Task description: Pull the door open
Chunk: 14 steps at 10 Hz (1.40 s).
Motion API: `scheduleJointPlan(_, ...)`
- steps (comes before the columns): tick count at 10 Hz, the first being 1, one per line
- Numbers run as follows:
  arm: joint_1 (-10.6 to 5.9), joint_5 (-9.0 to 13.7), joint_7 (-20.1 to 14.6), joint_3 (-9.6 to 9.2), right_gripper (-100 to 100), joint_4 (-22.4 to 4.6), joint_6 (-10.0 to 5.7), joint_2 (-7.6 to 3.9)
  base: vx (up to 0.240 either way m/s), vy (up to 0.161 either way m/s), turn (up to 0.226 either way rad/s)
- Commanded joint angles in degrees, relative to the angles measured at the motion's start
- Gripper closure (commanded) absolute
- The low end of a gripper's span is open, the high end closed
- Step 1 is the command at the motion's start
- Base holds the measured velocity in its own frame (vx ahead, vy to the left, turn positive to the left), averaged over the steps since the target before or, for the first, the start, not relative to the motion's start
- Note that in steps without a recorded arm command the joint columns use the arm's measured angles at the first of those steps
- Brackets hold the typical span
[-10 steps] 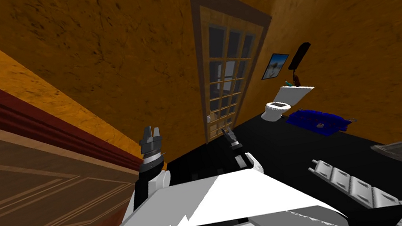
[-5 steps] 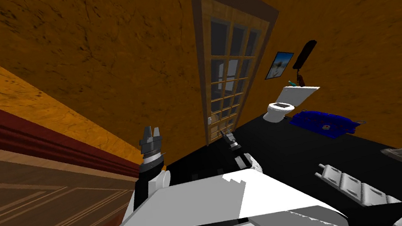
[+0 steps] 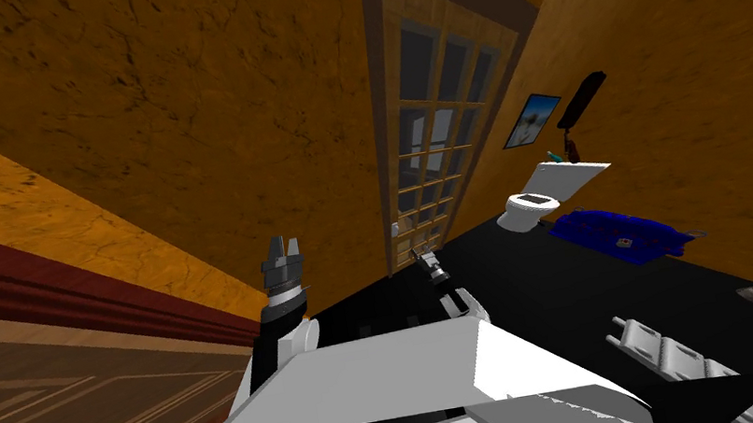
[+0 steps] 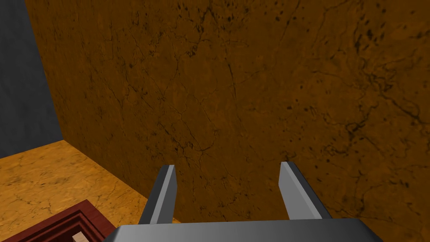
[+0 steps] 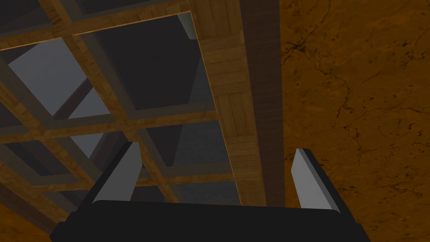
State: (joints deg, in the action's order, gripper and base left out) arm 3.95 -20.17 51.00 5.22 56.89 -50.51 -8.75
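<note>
A wooden door [image 3: 436, 119] with a grid of glass panes stands in a dark brown frame in the orange wall ahead. A small pale handle plate [image 3: 393, 229] sits low on its left edge. My right gripper [image 3: 423, 259] reaches toward the bottom of the door, just right of the handle plate. In the right wrist view the right gripper [image 5: 216, 168] is open and holds nothing; it faces the door's panes [image 5: 126, 71], one wooden stile [image 5: 229, 105] and the dark frame [image 5: 262, 96]. My left gripper [image 3: 282, 257] is raised at the left; seen from its wrist, the left gripper [image 4: 229, 180] is open.
A white toilet [image 3: 535, 196] and a blue heap [image 3: 626, 232] lie on the black floor right of the door. A small picture [image 3: 532, 118] hangs above them. A white ribbed object [image 3: 672, 356] lies at the near right. A brown panelled surface [image 3: 65, 404] with a dark red border runs along the left.
The whole head view has shifted: I have moved closer to the door, which now looks larger. The right gripper stays near the door's lower left; the left arm holds its pose.
</note>
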Motion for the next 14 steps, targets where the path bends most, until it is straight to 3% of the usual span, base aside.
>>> scheduleJointPlan(1,-0.65,-0.6,1.8,0.05,-100,-2.3,-0.63,-0.15,0.105,-0.005,0.009)
scheduleJointPlan(8,-3.86,-3.2,8.7,0.21,-100,-11.6,-2.8,-0.59,0.102,-0.006,0.008)
scheduleJointPlan(14,-5.84,-4.8,13.0,0.31,-100,-17.4,-4.13,-0.81,0.088,-0.003,0.005)
